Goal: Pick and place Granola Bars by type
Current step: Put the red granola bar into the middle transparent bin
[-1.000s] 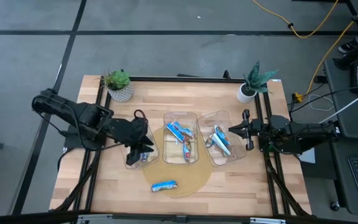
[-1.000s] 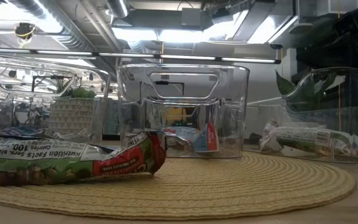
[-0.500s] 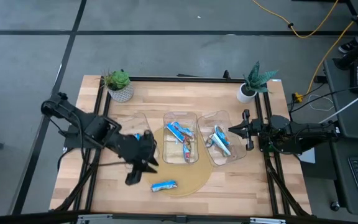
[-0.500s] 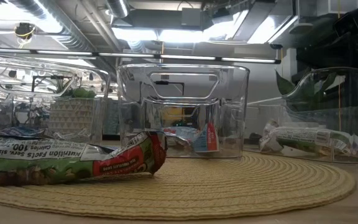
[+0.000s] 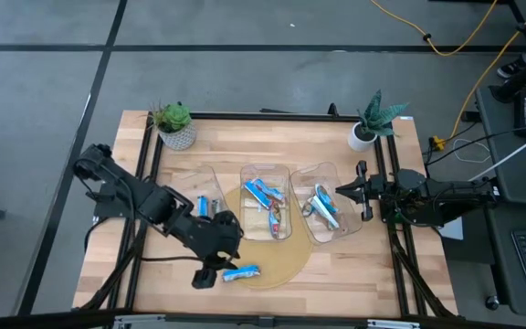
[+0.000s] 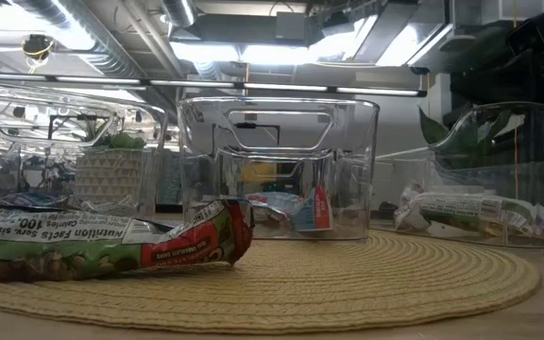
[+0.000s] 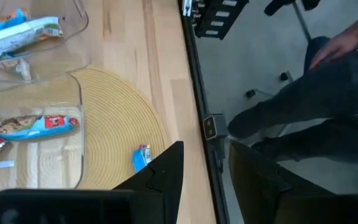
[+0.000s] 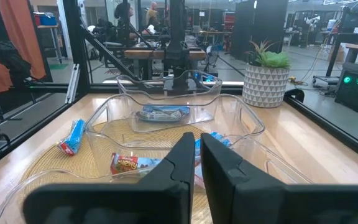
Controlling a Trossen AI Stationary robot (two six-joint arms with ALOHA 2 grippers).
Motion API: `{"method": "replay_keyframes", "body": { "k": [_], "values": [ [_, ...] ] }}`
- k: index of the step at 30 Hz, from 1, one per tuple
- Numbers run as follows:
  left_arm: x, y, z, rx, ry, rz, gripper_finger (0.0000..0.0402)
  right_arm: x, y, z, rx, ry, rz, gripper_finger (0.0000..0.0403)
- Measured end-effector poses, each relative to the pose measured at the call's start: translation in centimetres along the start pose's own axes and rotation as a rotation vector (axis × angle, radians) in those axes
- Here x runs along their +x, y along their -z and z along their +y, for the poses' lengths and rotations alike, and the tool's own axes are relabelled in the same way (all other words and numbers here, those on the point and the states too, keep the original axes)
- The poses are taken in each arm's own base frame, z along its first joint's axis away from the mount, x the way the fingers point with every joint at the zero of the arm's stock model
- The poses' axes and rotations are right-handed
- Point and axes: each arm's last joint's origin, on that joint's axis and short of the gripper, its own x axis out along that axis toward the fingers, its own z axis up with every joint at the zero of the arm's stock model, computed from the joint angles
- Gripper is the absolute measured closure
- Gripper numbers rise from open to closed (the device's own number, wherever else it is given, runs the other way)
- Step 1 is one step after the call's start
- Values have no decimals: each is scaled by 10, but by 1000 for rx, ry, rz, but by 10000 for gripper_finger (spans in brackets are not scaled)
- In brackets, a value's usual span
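Granola Bars lie spread over the wooden bench: one loose blue-wrapped bar rests on the round woven mat near its front edge, and the rest sit in three clear bins, two bars in the left bin, several blue-and-white and red-marked bars in the middle bin, and blue-and-white bars in the right bin. In the low view the loose bar's back faces the camera, and its wrapper reads "Nutrition Facts" and "Calories 100", printed upside down, beside a red panel whose writing is too small to read. A bar seen from the right wrist shows a red label whose letters cannot be made out. The left tool hovers just beside the loose bar, its fingers apart and holding nothing. The right tool waits at the right bin's outer side, its fingers pressed together and empty. Two potted plants stand at the bench's far corners. Beyond the bench edge, the left wrist view shows a person in dark clothing.
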Motion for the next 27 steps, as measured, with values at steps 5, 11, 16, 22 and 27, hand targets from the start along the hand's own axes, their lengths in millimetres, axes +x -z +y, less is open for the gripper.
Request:
{"method": "replay_keyframes", "body": {
  "k": [5,11,16,22,27],
  "values": [
    [31,9,-2,-18,-27,74,284,0,0,0,0,0,-1,372],
    [92,31,-8,-24,-91,215,283,0,0,0,0,0,0,372],
    [131,44,-2,-118,-148,301,282,0,0,0,0,0,0,372],
    [149,49,5,-221,-195,327,292,0,0,0,0,0,0,372],
    [149,47,9,-269,-240,293,294,0,0,0,0,0,0,372]
  ]
}}
